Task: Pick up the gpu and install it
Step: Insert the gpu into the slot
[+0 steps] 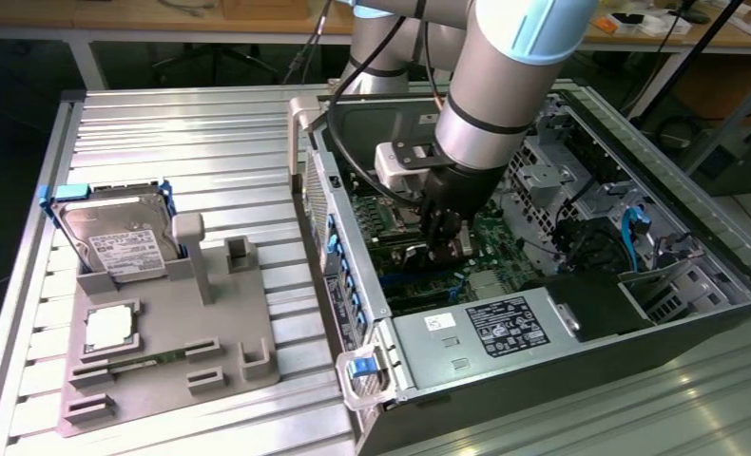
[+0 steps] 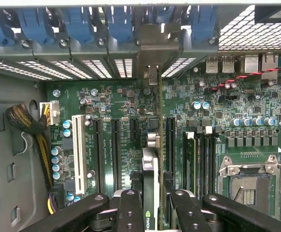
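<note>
We find the exterior view evenly lit from above, with pale glare on the ribbed metal table (image 1: 198,142) and a bright reflection at its near corner. The computer case (image 1: 541,313) interior is clearly visible. The wrist view is bright and sharp on the motherboard (image 2: 131,121); nearest edges blur slightly.

Gpu (image 2: 150,193) edge-on between jaws, over motherboard (image 2: 237,116)
</note>
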### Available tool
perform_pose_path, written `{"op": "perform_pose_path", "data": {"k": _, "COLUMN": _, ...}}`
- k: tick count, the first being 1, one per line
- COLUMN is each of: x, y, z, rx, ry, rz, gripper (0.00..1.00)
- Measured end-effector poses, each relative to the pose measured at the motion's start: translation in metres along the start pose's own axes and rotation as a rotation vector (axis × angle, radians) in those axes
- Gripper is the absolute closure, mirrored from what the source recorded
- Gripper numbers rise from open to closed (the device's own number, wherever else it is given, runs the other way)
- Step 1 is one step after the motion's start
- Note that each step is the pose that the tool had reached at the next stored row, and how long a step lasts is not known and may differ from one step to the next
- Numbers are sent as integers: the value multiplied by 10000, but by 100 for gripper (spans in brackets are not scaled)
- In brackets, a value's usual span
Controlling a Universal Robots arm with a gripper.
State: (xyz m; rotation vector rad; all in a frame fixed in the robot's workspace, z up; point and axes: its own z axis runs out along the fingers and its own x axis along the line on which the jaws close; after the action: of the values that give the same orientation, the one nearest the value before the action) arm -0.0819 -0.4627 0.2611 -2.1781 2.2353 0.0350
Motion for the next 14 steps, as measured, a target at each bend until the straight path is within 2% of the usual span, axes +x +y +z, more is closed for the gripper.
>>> {"op": "perform_pose_path", "data": {"k": 8, "x": 2, "y": 1, "z": 32, "rx": -3, "ry": 6, "rz": 0, "gripper": 73}}
{"op": "perform_pose_path", "data": {"k": 10, "x": 0, "y": 0, "z": 16, "rx": 4, "ry": -9, "rz": 1, "gripper": 73}}
{"op": "perform_pose_path", "data": {"k": 14, "x": -9, "y": 2, "z": 6, "rx": -1, "ry": 3, "rz": 1, "gripper": 73}}
